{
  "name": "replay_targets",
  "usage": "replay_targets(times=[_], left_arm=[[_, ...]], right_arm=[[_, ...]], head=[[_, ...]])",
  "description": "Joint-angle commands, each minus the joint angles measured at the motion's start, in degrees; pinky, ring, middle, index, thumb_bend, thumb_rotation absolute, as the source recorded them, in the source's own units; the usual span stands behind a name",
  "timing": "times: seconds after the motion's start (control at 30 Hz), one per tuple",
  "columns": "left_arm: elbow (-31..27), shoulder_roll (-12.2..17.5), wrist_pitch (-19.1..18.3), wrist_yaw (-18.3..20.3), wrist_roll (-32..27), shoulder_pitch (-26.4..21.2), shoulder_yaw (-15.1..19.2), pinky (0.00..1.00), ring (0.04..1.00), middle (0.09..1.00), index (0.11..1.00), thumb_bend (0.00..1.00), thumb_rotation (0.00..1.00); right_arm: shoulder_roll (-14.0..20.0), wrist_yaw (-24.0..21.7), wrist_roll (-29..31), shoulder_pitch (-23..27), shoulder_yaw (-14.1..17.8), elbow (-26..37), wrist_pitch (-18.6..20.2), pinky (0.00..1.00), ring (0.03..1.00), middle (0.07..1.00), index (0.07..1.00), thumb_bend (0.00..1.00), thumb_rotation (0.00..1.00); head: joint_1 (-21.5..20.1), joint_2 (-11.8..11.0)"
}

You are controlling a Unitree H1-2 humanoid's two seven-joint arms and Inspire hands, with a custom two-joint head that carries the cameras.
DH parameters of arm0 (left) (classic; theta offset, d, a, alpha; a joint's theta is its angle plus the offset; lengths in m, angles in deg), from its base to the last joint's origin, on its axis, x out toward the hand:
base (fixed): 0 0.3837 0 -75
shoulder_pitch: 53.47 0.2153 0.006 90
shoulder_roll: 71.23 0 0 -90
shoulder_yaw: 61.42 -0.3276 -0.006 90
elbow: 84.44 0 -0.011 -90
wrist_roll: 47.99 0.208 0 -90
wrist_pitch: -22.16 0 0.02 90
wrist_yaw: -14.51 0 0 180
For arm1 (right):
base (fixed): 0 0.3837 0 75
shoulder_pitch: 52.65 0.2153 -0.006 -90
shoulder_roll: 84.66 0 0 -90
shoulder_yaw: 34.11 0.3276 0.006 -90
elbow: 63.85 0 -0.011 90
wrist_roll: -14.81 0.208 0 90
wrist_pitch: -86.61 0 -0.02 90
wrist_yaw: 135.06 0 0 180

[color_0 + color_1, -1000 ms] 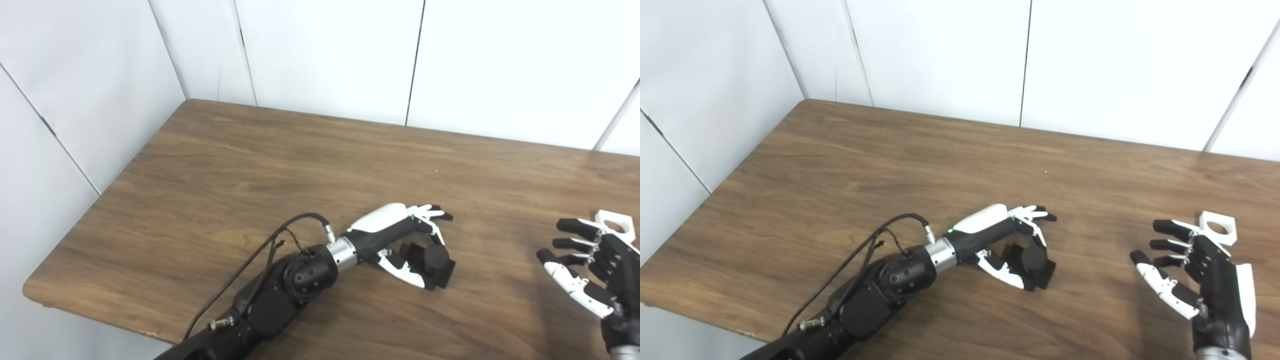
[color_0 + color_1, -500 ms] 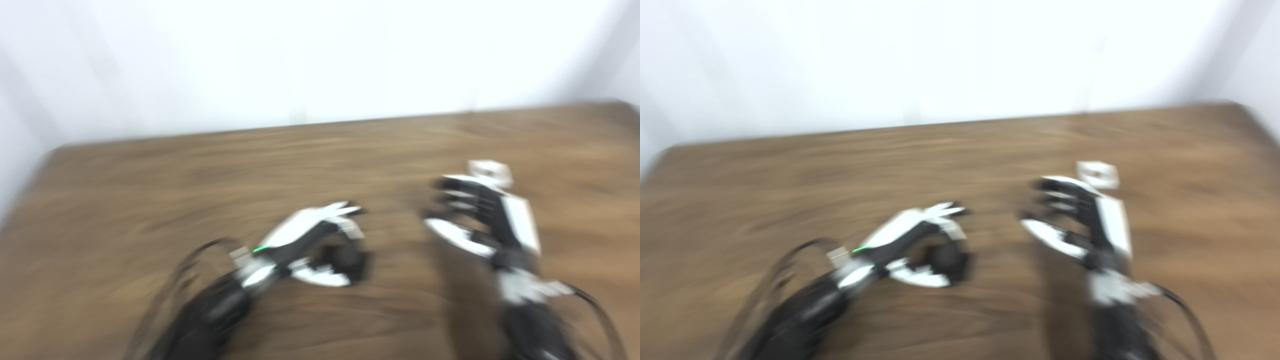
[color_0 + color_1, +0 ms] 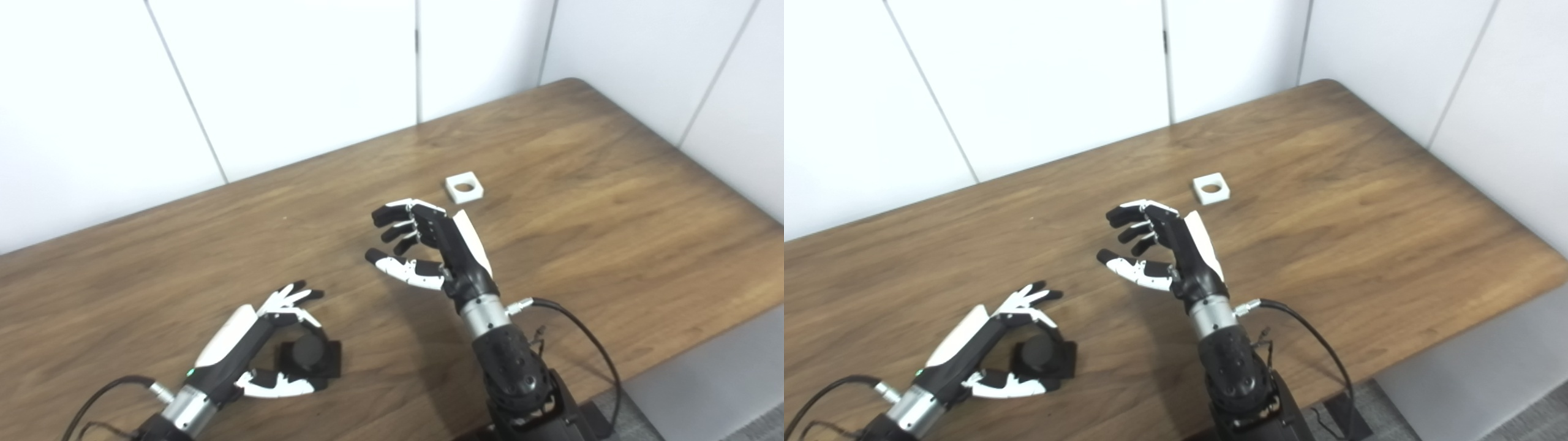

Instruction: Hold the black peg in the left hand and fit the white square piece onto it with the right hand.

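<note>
Your left hand (image 3: 257,343) sits low on the brown wooden tabletop (image 3: 612,202), near the front edge on the left side. Its fingers (image 3: 288,300) curve over the top of the black peg (image 3: 306,352), and its thumb (image 3: 278,384) lies in front of it. The peg is a short round post that stands up on a flat black square base, and the base rests on the tabletop. The hand is cupped around the peg from the left, and the fingers and thumb close on it from both sides, so it is holding the peg. Your right hand (image 3: 429,245) is near the middle of the tabletop, held up with its palm turned to the left. Its fingers are spread and a little bent, and its thumb points left below them. It holds nothing. The white square piece (image 3: 463,187) lies flat on the tabletop, farther back and a little to the right of your right hand, and the two do not touch. You can see the round hole in the middle of the piece. A black cable (image 3: 588,343) loops out from the wrist of your right arm. White wall panels (image 3: 294,79) stand behind the tabletop and along its right side.
</note>
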Motion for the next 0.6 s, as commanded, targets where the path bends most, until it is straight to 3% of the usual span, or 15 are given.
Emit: replay_targets(times=[0.0, 0.27, 0.4, 0.57], left_arm=[[1.9, 2.3, -0.1, 2.6, 1.6, 0.9, -0.1, 1.0, 0.993, 0.9, 0.487, 0.52, 0.05], [2.1, 2.2, 0.3, 2.8, 1.4, 1.1, 0.1, 1.0, 0.99, 0.9, 0.487, 0.52, 0.05], [2.0, 2.2, 0.0, 2.9, 1.8, 1.5, 0.1, 1.0, 0.988, 0.902, 0.488, 0.52, 0.05], [1.5, 2.1, -0.7, 3.0, 2.0, 1.9, 0.2, 1.0, 0.986, 0.904, 0.488, 0.52, 0.05]], right_arm=[[0.6, 0.5, -0.9, 3.6, 0.7, 0.5, -1.4, 0.46, 0.583, 0.65, 0.628, 0.54, 0.17], [7.8, -1.9, -1.5, 10.1, 4.7, -1.2, 1.8, 0.49, 0.607, 0.652, 0.618, 0.57, 0.19], [13.8, -4.5, -3.3, 15.4, 6.2, -3.8, 5.5, 0.51, 0.626, 0.654, 0.521, 0.52, 0.16], [20.9, -8.2, -6.0, 21.0, 5.6, -8.5, 9.3, 0.5, 0.624, 0.686, 0.499, 0.5, 0.15]], head=[[-0.1, -0.1], [0.7, -0.8], [0.6, -1.2], [0.9, -1.4]])
